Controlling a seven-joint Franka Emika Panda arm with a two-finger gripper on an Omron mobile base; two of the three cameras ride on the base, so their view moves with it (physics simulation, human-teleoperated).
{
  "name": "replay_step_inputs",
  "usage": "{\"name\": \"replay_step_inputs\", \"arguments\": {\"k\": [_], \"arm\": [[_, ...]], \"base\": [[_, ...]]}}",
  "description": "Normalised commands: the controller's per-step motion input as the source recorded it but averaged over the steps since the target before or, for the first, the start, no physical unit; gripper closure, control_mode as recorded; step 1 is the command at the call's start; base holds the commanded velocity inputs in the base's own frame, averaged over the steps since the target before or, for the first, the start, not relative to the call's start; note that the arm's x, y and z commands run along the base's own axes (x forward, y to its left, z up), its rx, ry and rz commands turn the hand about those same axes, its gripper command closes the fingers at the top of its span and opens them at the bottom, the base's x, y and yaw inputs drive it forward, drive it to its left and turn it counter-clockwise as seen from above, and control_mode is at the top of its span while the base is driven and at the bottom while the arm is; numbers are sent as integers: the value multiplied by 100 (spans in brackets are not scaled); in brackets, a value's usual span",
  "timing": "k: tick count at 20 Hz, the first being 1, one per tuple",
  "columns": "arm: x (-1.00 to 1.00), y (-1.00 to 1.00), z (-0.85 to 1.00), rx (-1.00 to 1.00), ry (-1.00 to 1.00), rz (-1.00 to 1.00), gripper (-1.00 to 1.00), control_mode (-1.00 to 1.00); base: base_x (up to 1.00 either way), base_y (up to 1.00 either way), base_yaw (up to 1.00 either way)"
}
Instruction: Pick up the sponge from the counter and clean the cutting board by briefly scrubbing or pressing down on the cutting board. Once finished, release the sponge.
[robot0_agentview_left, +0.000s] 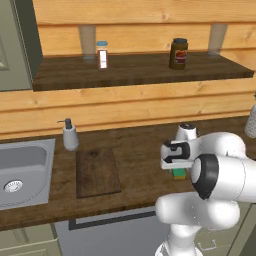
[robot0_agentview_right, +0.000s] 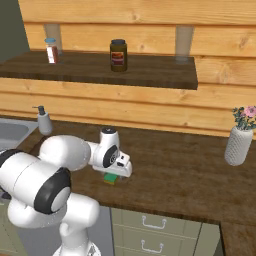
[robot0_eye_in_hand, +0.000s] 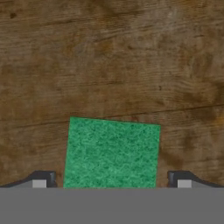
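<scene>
The sponge (robot0_eye_in_hand: 112, 153) lies green side up on the counter (robot0_eye_in_hand: 109, 65), between my two fingertips (robot0_eye_in_hand: 43, 179), which stand apart on either side without touching it. My gripper (robot0_eye_in_hand: 112, 183) is open, low over the sponge. From the left base camera the sponge (robot0_agentview_left: 179, 173) peeks out green and yellow under my hand (robot0_agentview_left: 175, 157). From the right base camera the sponge (robot0_agentview_right: 109, 178) sits just below the hand (robot0_agentview_right: 117, 167). The cutting board (robot0_agentview_left: 96, 172) lies flat to the left, beside the sink.
A grey sink (robot0_agentview_left: 22, 172) is set in the counter at the left, with a soap dispenser (robot0_agentview_left: 69, 135) behind the board. A shelf (robot0_agentview_left: 140, 70) above carries jars. A white vase with flowers (robot0_agentview_right: 239, 142) stands at the right.
</scene>
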Motion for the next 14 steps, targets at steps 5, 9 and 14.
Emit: {"name": "replay_step_inputs", "arguments": {"k": [5, 9, 14], "arm": [[20, 0, -16, 0, 0, 0, -100, -100], [3, 0, -16, 0, 0, 0, 100, -100], [0, 0, -20, 0, 0, 0, 100, -100]], "base": [[0, 0, 0], [0, 0, 0], [0, 0, 0]]}}
